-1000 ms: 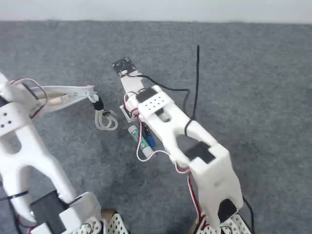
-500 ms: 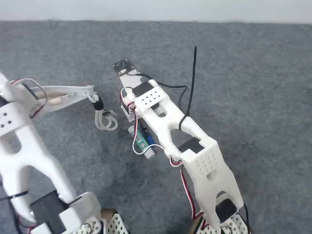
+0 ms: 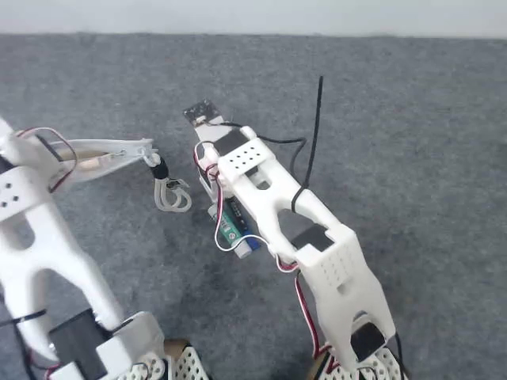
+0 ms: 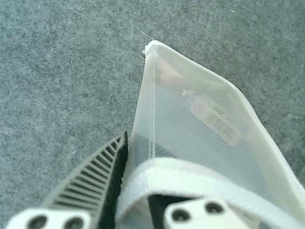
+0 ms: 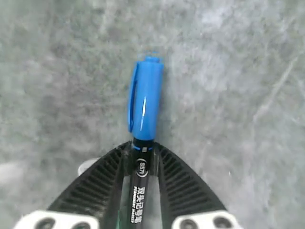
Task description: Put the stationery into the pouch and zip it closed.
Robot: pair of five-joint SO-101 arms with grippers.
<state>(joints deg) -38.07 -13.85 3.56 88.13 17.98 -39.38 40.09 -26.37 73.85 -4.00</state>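
A white mesh pouch hangs sideways off the carpet, with my left gripper shut on its zip edge. Through the mesh I see a white printed item and something pinkish. A white cord loop dangles from the pouch's end. My right gripper is shut on the black barrel of a marker with a blue cap, low over the carpet. In the high view the blue cap pokes out from under the right arm, to the right of the pouch.
Grey carpet covers the whole work area, with open room at the far side and to the right. A pale rounded thing lies beside one right finger. A black cable stands up from the right arm.
The right arm has shifted and folded back a little, carrying the marker slightly toward its base. The left arm and the pouch have stayed in place.
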